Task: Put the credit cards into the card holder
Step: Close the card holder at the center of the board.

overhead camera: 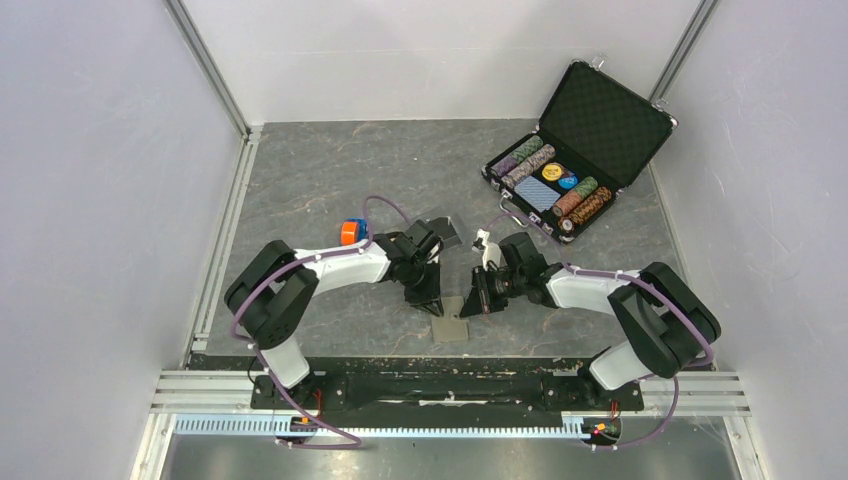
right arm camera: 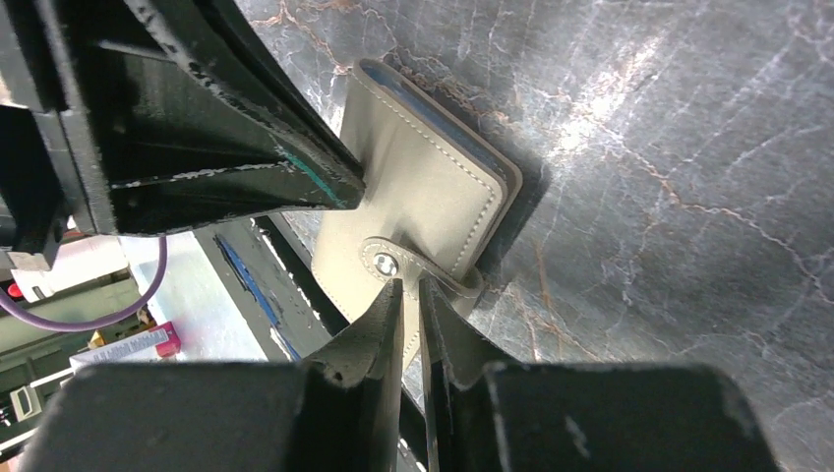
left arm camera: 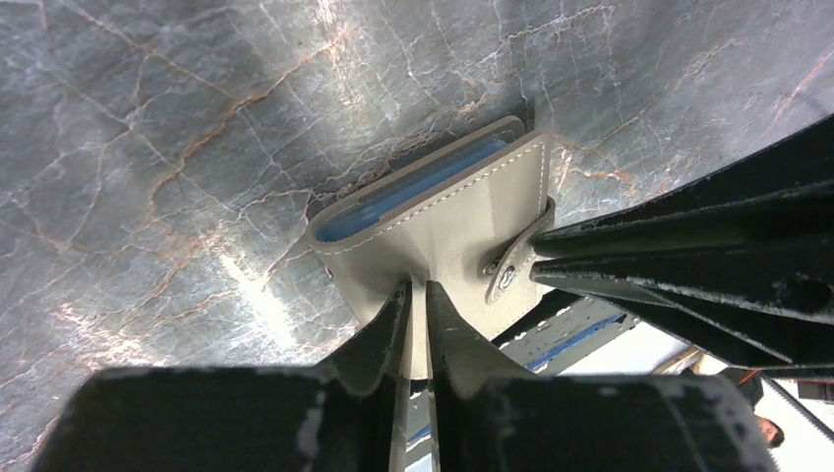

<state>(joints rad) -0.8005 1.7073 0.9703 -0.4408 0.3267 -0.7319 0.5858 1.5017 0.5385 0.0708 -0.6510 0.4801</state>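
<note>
The grey-taupe card holder (overhead camera: 452,330) lies folded on the marbled table, close to its front edge, with a pale blue lining showing along the far side (left arm camera: 413,192). My left gripper (left arm camera: 418,287) is shut over the middle of its cover. My right gripper (right arm camera: 411,282) is shut on the strap just below the round snap (right arm camera: 385,264). From above, the two grippers (overhead camera: 430,303) (overhead camera: 477,303) meet over the holder from either side. No credit cards show in any view.
An open black poker-chip case (overhead camera: 580,150) with chips and a blue deck stands at the back right. A small orange and blue object (overhead camera: 352,232) sits behind the left arm. The metal rail of the front edge (overhead camera: 450,365) runs just in front of the holder.
</note>
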